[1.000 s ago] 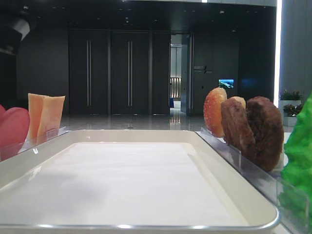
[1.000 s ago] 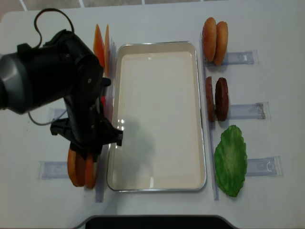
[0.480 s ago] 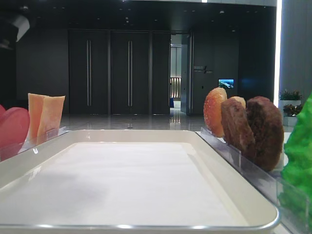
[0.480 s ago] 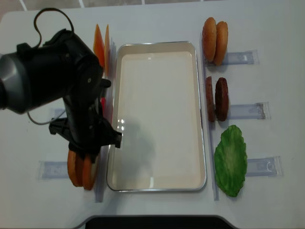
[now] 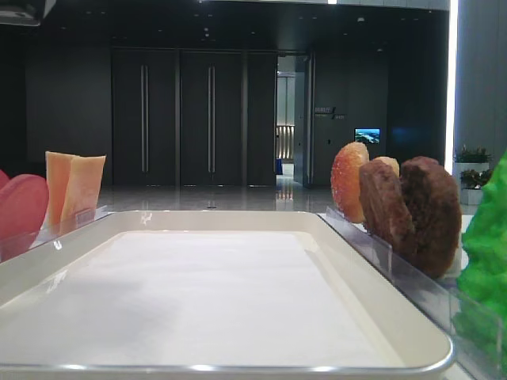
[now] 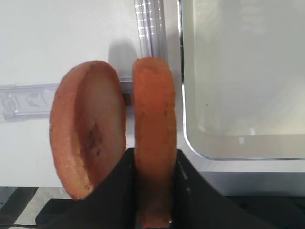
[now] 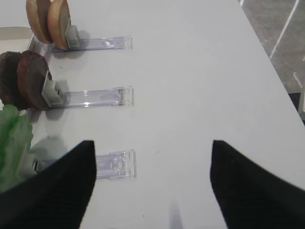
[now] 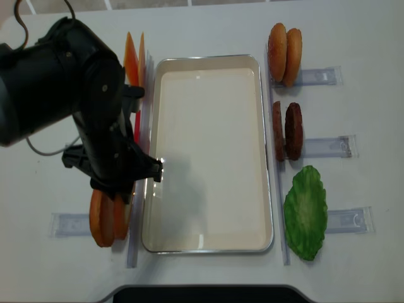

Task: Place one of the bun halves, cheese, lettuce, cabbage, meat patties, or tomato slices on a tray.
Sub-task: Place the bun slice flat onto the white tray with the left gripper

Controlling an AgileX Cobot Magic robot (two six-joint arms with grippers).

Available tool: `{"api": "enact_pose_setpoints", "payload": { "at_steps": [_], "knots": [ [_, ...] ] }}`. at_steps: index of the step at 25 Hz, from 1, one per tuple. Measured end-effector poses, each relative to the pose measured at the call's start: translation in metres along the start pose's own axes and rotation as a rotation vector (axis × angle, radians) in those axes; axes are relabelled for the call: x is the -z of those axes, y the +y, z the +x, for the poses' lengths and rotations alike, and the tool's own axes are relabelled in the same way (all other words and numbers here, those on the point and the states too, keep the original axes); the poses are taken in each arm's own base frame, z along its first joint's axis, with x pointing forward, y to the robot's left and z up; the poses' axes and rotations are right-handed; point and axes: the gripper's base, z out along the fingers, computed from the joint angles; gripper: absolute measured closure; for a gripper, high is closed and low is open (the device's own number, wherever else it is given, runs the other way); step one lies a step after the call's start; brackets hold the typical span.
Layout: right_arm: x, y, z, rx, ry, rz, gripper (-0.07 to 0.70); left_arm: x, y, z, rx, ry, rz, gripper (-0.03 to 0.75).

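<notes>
— What's the setting?

— A white table (image 8: 208, 278) in a dark hall with tall black doors (image 5: 178, 119). A cream tray (image 8: 268, 151) lies at its middle, nothing on it.

— And the left arm?

— It hangs over the table's left side. The left gripper (image 6: 153, 191) is clenched on a bun half (image 6: 153, 138), an orange disc standing on edge just beside the tray's near-left corner. A second bun half (image 6: 88, 143) stands close by it on the outer side, in a clear rack (image 6: 28, 101).

— The right one?

— The right gripper (image 7: 150, 176) is released, its two dark fingers spread wide above bare tabletop, holding nothing.

— The other food?

— All on edge in racks beside the tray. On the right, two more buns (image 8: 284, 45) at the far end, two brown patties (image 8: 287, 130) in the middle, green lettuce (image 8: 305, 211) nearest. On the left, pale-orange cheese (image 8: 131, 60) at the far end, and pinkish tomato slices (image 5: 20, 207) nearer.
</notes>
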Motion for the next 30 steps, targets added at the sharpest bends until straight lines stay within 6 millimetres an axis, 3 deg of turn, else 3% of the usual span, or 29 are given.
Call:
{"api": "enact_pose_setpoints", "payload": {
  "at_steps": [14,20,30],
  "knots": [
    [0.0,0.0,0.0,0.0,0.0,0.0,0.149,0.025,-0.003,0.015,0.004,-0.009,0.175,0.574],
    [0.0,0.0,0.0,0.0,0.0,0.0,0.149,0.031,-0.021,0.003,0.005,-0.145,0.381,0.575],
    [0.0,0.0,0.0,0.0,0.0,0.0,0.149,0.001,-0.031,0.005,0.017,-0.23,0.567,0.576]
  ]
}}
